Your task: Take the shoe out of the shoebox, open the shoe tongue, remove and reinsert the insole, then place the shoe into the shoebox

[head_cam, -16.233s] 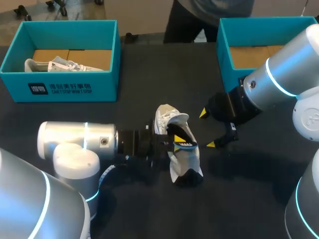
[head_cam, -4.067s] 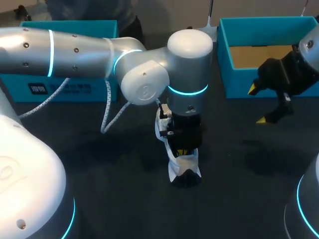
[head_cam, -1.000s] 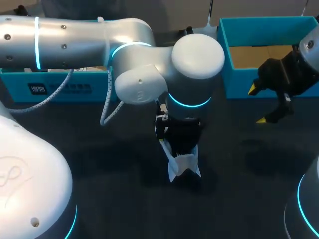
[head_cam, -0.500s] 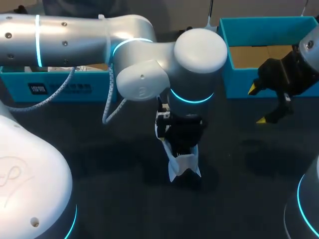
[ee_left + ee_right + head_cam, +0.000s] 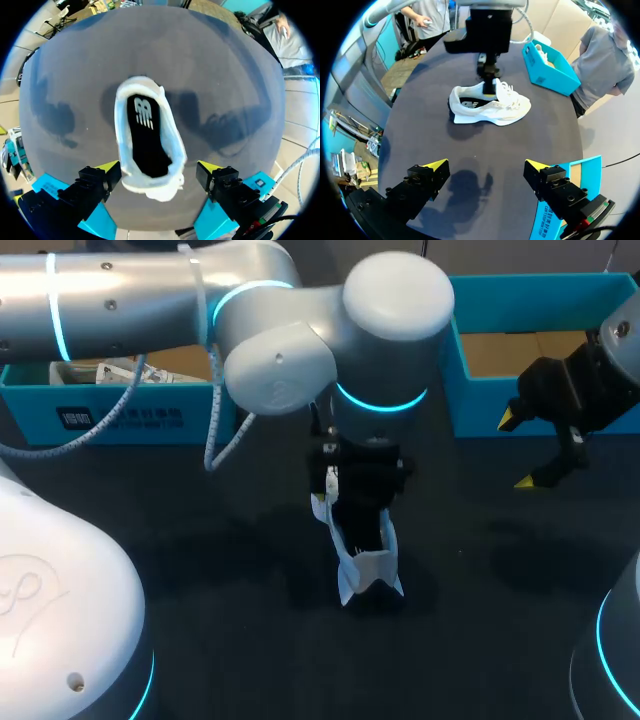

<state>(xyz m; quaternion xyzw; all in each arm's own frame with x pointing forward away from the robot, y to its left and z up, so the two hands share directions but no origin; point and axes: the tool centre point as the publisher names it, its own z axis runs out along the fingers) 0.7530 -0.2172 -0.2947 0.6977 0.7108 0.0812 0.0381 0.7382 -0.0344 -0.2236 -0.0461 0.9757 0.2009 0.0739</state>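
A white shoe [image 5: 366, 571] lies upright on the dark table, its black insole [image 5: 146, 134] flat inside it. My left arm reaches to the middle and its gripper [image 5: 357, 502] hangs straight over the shoe. In the left wrist view that gripper [image 5: 159, 168] is open, its yellow tips standing either side of the shoe's [image 5: 150, 172] end without pressing it. My right gripper [image 5: 519, 450] is open and empty, hovering in front of the right shoebox [image 5: 480, 400]. From the right wrist view the shoe [image 5: 490, 106] sits well ahead of the right gripper [image 5: 486, 165].
A second teal shoebox [image 5: 130, 418] at the back left holds another white shoe [image 5: 95, 371]. The left gripper hides the shoe's front half in the head view. Bare dark table surrounds the shoe.
My left arm has risen a little above the shoe. The shoe has stayed where it was, and the right arm has moved up and away from it.
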